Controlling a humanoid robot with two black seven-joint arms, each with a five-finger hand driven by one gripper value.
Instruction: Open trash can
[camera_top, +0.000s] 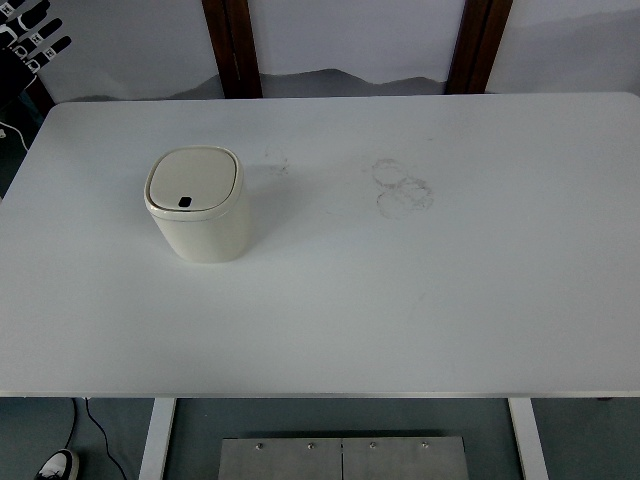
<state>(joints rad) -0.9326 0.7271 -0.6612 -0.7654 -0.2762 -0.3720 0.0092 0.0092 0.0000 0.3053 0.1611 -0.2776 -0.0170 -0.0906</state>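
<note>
A cream trash can (200, 220) with rounded corners stands upright on the white table (420, 300), left of the middle. Its lid (196, 178) lies flat and closed, with a small dark button (185, 202) at the near edge. My left hand (32, 40), black with pale finger segments, shows in the far left corner beyond the table, well away from the can. Its fingers are stretched out and hold nothing. No right arm shows.
Faint ring marks (402, 190) stain the tabletop right of the can. Two dark wooden posts (232, 45) (478, 45) stand behind the far edge. Below the near edge are white table legs (157, 440), a cable and a metal plate (342, 458).
</note>
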